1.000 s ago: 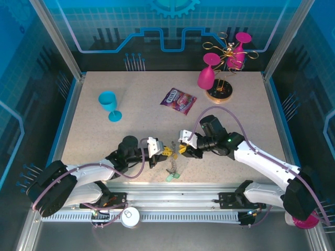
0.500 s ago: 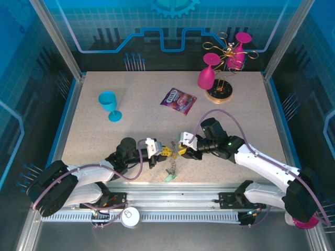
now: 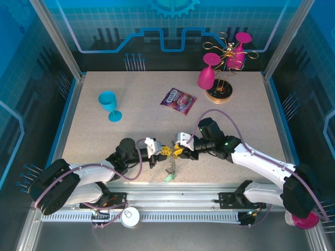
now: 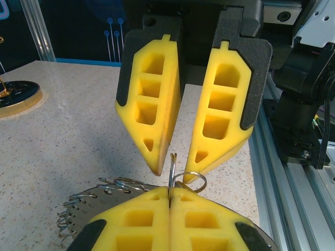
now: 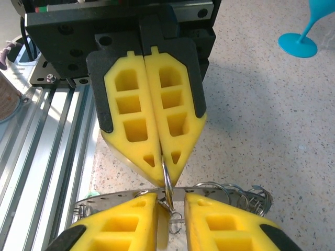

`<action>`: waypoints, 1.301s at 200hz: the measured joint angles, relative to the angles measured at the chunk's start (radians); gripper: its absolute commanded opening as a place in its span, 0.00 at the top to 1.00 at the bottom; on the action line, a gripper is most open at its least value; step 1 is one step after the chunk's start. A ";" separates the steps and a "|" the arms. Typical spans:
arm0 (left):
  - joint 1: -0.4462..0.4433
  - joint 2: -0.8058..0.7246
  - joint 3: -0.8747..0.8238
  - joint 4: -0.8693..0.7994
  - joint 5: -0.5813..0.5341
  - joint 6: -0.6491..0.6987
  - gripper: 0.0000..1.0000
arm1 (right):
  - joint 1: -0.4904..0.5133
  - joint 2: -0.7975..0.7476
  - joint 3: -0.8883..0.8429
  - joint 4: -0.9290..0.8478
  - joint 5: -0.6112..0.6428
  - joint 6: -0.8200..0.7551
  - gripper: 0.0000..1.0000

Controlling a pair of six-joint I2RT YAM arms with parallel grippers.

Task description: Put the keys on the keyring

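Observation:
The dark grey keyring (image 3: 171, 164) hangs between my two grippers well above the table near its front edge, with a green key (image 3: 168, 178) dangling under it. My left gripper (image 3: 163, 151) (image 4: 170, 191) is shut on an upright wire loop (image 4: 172, 167) at the keyring's (image 4: 102, 197) rim. My right gripper (image 3: 178, 150) (image 5: 171, 201) faces it tip to tip, open, its fingers (image 4: 157, 110) on either side of that same wire loop (image 5: 167, 178). The keyring's flat edge (image 5: 104, 198) runs across behind the right gripper's fingertips. The yellow-orange key cannot be told apart from the yellow fingers.
A blue goblet (image 3: 108, 100) stands at the left and a purple sweet packet (image 3: 178, 100) lies mid-table. Magenta goblets (image 3: 207, 77) hang on a gold wire stand with a round wooden base (image 3: 219, 93) at the back right. An aluminium rail (image 3: 172, 201) runs along the front edge.
The right gripper has shifted a little left, closing the gap to the left gripper's tips. The hanging keys have swung slightly with it.

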 measured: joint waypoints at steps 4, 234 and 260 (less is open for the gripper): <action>0.000 0.000 0.000 0.000 0.001 0.000 1.00 | 0.000 0.000 0.000 0.002 -0.002 0.000 0.82; 0.001 -0.183 0.079 -0.415 -0.053 0.088 0.68 | 0.081 0.130 0.286 -0.383 0.148 -0.113 1.00; 0.001 -0.180 0.090 -0.430 -0.053 0.092 0.72 | 0.097 0.147 0.301 -0.394 0.157 -0.122 1.00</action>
